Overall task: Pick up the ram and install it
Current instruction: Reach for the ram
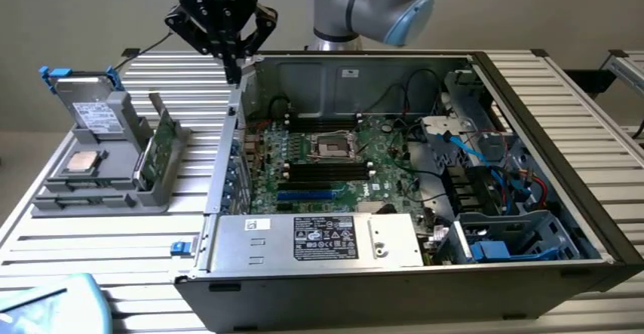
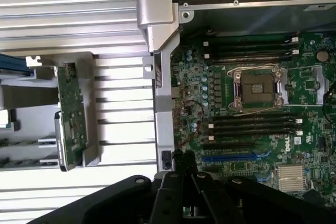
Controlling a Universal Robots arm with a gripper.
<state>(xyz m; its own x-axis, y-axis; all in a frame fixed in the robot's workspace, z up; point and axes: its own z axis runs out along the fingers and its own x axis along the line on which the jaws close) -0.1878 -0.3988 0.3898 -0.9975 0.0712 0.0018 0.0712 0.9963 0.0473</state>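
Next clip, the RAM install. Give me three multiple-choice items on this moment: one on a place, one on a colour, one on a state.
1. Where is the ram?
A. Seated in a motherboard slot.
B. Standing on edge in the grey holder beside the computer case.
C. Between the pincer's fingers.

2. What colour is the ram's board?
A. Green.
B. Red.
C. White.

3. How is the pincer?
A. Open around the ram.
B. Shut on the ram.
C. Shut, holding nothing, near the case's side wall.

Answers:
1 B: the stick stands in the holder, on the exterior view's left of the case.
2 A: the board shows green in both views.
3 C: its fingertips meet with nothing between them, away from the ram.
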